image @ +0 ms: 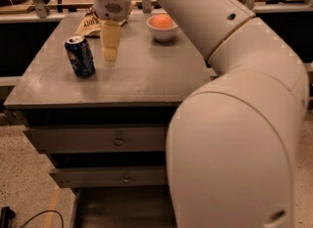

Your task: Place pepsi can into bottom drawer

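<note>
Pepsi can point(79, 56) stands just left of the gripper point(110, 53), whose opening I cannot tell; a sideways approach could, I judge, topple it short of the drawer point(122, 210).

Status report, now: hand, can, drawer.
Hand over the cabinet top, just right of the pepsi can, apart from it. Can upright, ungrasped. Bottom drawer open. Nothing between hand and can.
</note>
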